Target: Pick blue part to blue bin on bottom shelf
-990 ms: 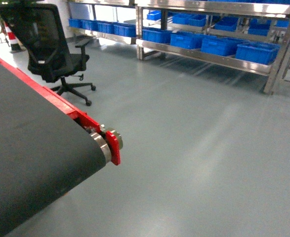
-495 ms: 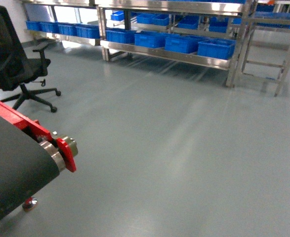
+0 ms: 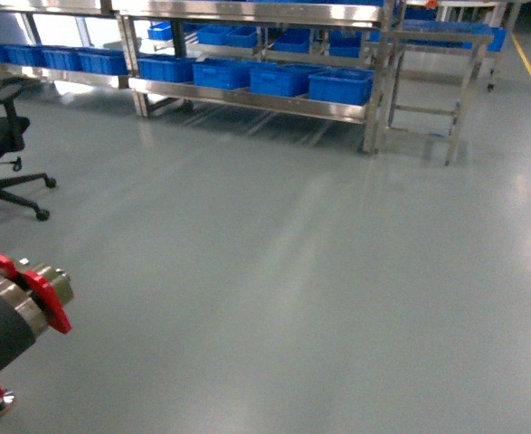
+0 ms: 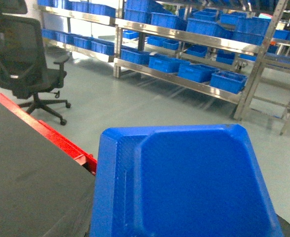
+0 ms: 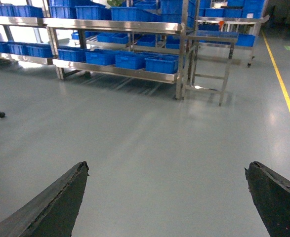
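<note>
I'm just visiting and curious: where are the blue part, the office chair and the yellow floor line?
blue part (image 4: 184, 182): left wrist view, its flat face.
office chair (image 4: 21, 54): left wrist view, backrest.
yellow floor line (image 5: 283, 89): right wrist view, mid-stripe.

A glossy blue part (image 4: 184, 182) fills the left wrist view; blue bins (image 3: 340, 86) line the bottom shelf (image 3: 247, 99).

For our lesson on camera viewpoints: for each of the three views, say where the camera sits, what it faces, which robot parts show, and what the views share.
Head: high on the robot, facing grey floor toward the stainless-steel rack of blue plastic bins; no arm shows.
Left wrist: on the left arm, behind a large blue plastic part, above the black conveyor belt.
Right wrist: on the right arm; its two black fingertips spread wide, nothing between.
Shared: the rack and black office chair.
</note>
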Available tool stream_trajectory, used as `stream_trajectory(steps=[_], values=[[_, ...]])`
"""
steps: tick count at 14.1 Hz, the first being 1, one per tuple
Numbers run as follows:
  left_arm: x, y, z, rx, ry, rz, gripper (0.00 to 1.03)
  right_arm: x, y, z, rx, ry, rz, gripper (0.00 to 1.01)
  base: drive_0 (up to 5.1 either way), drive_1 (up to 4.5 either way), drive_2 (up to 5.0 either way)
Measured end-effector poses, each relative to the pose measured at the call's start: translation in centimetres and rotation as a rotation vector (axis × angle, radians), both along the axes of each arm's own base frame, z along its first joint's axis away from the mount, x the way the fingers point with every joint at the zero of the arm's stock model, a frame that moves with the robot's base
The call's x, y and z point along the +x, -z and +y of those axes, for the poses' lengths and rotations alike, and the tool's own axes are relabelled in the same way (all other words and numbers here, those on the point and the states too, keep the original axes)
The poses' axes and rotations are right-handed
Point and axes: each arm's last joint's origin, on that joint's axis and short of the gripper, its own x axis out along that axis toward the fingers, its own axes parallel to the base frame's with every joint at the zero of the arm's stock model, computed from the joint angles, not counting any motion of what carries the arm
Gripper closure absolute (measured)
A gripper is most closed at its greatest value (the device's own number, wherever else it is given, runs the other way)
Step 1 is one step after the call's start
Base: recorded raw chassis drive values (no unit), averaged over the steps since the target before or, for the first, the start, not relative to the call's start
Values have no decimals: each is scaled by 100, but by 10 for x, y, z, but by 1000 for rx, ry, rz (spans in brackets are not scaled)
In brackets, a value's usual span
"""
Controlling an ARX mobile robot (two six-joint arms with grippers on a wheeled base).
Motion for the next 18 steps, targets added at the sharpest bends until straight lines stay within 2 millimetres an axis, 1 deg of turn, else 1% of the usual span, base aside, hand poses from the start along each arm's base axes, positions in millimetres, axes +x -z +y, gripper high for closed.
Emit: stream_trajectory(steps=[18], values=[[0, 0, 0, 0, 0, 0, 59, 0, 0, 0, 0, 0, 0, 3, -150, -150, -150]])
